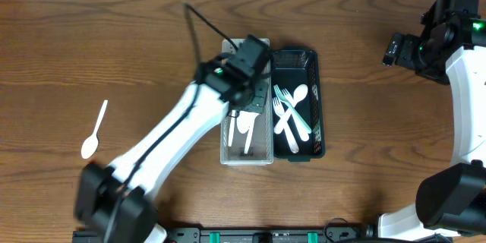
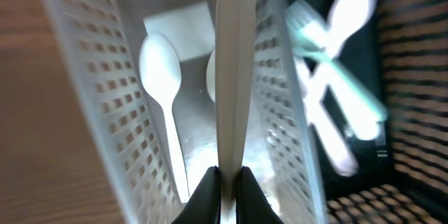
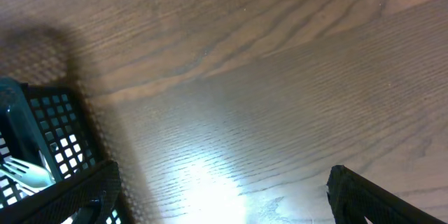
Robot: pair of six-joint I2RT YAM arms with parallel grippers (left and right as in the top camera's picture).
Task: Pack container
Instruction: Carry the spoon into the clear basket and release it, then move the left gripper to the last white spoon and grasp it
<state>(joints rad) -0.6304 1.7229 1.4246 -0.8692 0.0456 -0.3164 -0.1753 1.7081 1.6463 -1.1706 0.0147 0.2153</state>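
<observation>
**Left wrist view: utensil poised over white basket in packing task**

A white plastic utensil point(image 2: 233, 77) is seen pinched by its handle in the left gripper point(image 2: 227, 180), whose fingers are pressed together on it with no gap showing. The piece is held above the inside of the white basket point(image 2: 98, 91), in line with its long walls. A white spoon point(image 2: 161, 66) is already lying on the basket floor beneath it. The utensil's kind cannot be told, since it is seen edge-on.

For the step to be done well, it is judged that the utensil should be kept parallel to those walls, lowered close to the floor, and only then let go. That way it should not be caught on the rim or tipped into the black basket point(image 1: 317, 83), which touches the white basket's right side and in which forks and spoons are piled.

A loose spoon point(image 1: 95, 130) lies on the table well to the left of the white basket. The right gripper point(image 3: 222, 182) is spread wide and empty, over bare wood well to the right of the white basket.
</observation>
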